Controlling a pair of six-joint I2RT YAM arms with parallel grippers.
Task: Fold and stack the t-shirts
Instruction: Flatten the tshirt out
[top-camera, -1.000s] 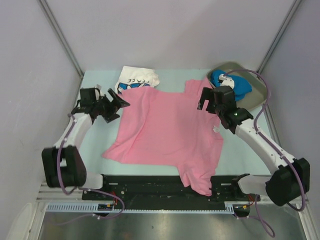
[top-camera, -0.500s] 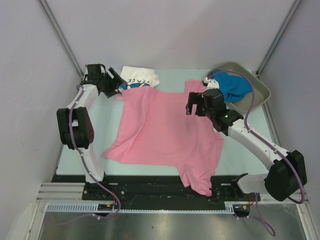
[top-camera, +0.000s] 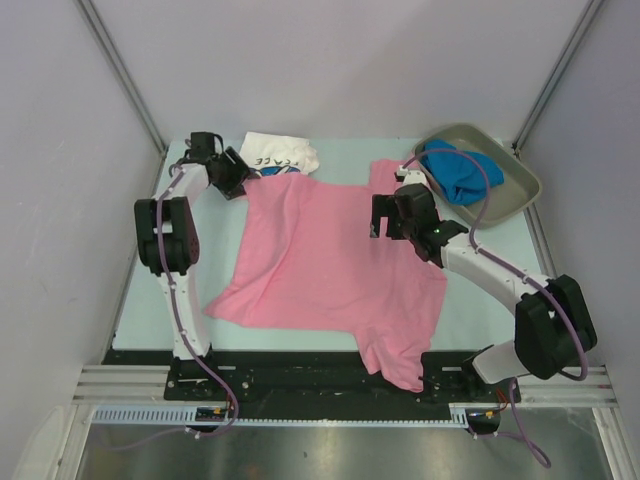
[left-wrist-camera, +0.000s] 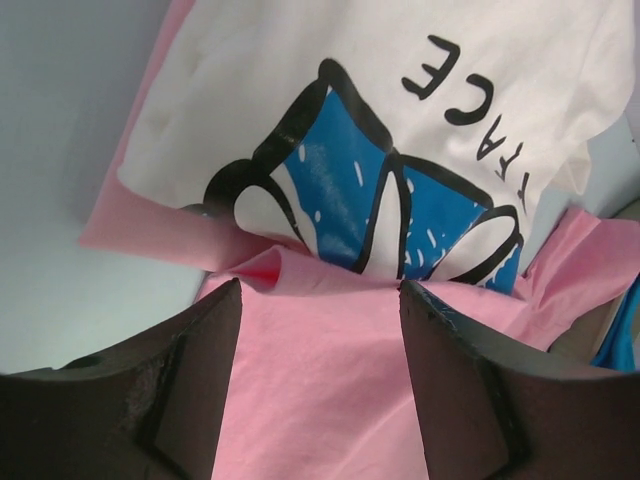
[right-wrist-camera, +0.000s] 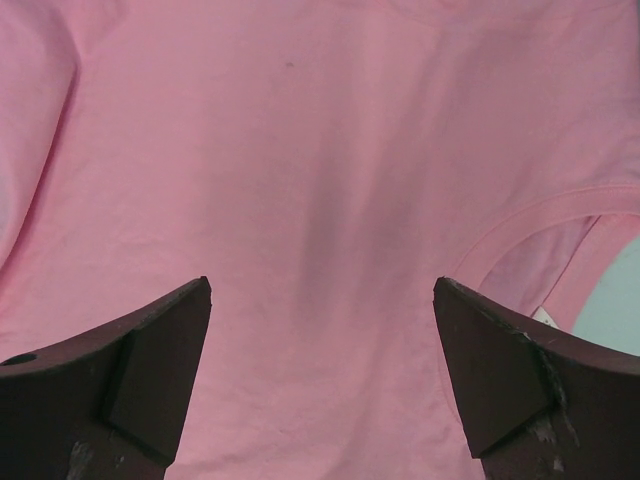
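A pink t-shirt (top-camera: 330, 270) lies spread flat on the table, one corner hanging over the near edge. A folded white t-shirt with blue-black print (top-camera: 275, 153) lies at the back, partly under the pink one's edge; it fills the left wrist view (left-wrist-camera: 400, 130) above pink cloth (left-wrist-camera: 320, 400). A bright blue t-shirt (top-camera: 460, 172) lies in the grey tray (top-camera: 520, 190). My left gripper (top-camera: 240, 178) is open at the pink shirt's back left corner. My right gripper (top-camera: 385, 222) is open over the pink shirt (right-wrist-camera: 320, 200) near its collar (right-wrist-camera: 560, 215).
The grey tray stands at the back right corner. Slanted metal frame posts (top-camera: 125, 80) rise on both sides at the back. A black rail (top-camera: 300, 370) runs along the near table edge under the shirt's hanging corner.
The left arm has swung from the table's left side to the back, its gripper now at the pink shirt's back left corner. The right gripper has moved slightly left and down over the pink shirt.
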